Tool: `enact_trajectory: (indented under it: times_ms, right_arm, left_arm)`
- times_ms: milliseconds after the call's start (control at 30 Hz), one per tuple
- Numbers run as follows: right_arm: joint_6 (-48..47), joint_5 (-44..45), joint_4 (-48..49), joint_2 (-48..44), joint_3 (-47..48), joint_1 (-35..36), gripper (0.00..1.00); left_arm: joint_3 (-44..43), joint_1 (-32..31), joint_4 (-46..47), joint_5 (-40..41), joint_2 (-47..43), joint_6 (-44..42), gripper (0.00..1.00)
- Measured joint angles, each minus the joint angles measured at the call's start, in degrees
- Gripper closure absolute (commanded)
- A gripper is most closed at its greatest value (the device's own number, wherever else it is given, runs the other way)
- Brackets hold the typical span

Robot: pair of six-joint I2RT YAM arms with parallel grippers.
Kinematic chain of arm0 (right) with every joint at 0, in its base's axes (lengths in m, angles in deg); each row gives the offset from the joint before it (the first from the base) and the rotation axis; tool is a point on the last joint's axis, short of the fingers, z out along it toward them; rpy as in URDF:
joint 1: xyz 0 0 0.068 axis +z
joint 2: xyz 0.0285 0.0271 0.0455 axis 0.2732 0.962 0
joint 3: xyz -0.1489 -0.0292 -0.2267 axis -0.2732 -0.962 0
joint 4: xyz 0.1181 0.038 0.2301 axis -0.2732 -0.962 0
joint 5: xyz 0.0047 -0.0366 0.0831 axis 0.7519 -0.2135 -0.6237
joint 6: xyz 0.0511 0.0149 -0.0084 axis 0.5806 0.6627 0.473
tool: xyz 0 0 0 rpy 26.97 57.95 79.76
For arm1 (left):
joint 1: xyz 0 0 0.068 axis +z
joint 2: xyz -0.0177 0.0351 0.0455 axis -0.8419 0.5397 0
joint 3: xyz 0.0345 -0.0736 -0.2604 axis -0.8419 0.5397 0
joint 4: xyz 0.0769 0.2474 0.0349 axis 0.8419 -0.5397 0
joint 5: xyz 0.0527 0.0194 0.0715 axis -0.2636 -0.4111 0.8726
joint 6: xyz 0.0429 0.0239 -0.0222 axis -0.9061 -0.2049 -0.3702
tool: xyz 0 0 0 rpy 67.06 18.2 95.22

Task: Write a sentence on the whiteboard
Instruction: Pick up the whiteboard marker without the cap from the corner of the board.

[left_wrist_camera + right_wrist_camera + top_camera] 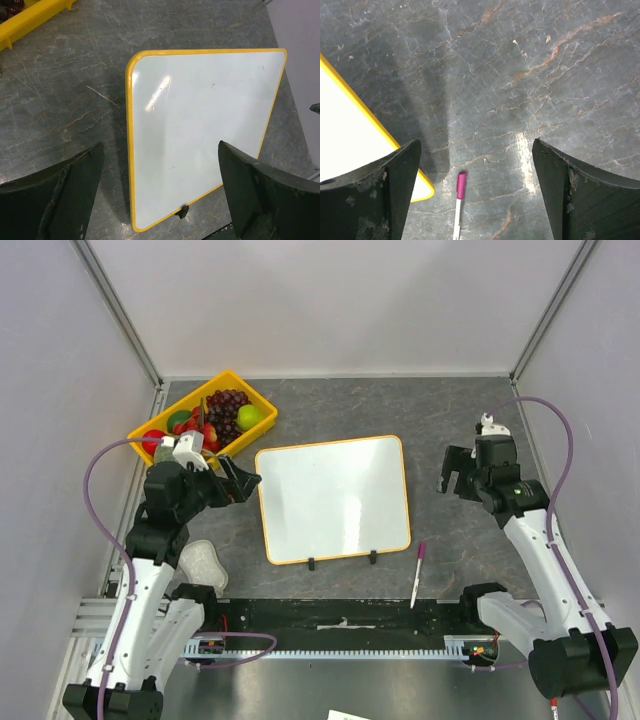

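Both spread wide, holding nothing: left claw (pixel 240 483) at the left edge of the whiteboard (pixel 335 500), right claw (pixel 455 472) off its right side. Whiteboard flat in the middle of the counter (pixel 450 410), face up, blank, ready for writing. Marker (pixel 417 576) by the near edge, probably staged for the right claw.

— How does the left arm (pixel 150 540) stand?
— It rises from its base at the near left, elbow bent, with the wrist turned inward. The left claw (pixel 240 483) points toward the centre, jaws spread wide with nothing between them.
— And the right arm (pixel 540 540)?
— Roughly mirrored. It climbs from the near right and reaches a little farther back, and its wrist bends inward and down. The right claw (pixel 452 475) hangs with its dark fingers (pixel 380 195) wide apart and empty.
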Motion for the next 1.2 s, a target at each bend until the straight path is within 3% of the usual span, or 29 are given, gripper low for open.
enact_trajectory:
  times_ms: [400,600,733,867,1100,1200]
  right_arm:
    - [0.35,-3.58,-8.52,6.73,-2.45,0.00,0.05]
    - [3.74,-9.55,-7.32,6.58,-8.59,0.00,0.08]
    - [5.62,-12.57,-7.26,6.84,-12.85,0.02,0.12]
    - [6.86,-13.07,-6.05,6.78,-13.07,0.63,0.24]
    - [9.07,-13.16,-4.22,7.45,-14.91,4.98,0.25]
    - [10.19,-12.76,-3.87,7.45,-16.76,7.15,0.30]
  left_arm:
    - [0.02,0.00,-2.47,-1.97,8.28,-1.90,0.02]
    - [0.02,0.00,-2.95,-2.71,6.64,-1.90,0.02]
    - [0.02,0.00,-2.91,-4.44,6.03,-1.90,0.02]
    - [0.04,0.00,-2.91,-5.77,6.03,-1.92,0.02]
    - [0.04,0.00,-2.89,-6.54,5.97,-1.92,0.02]
    - [0.04,0.00,-2.89,-6.69,5.95,-1.92,0.02]
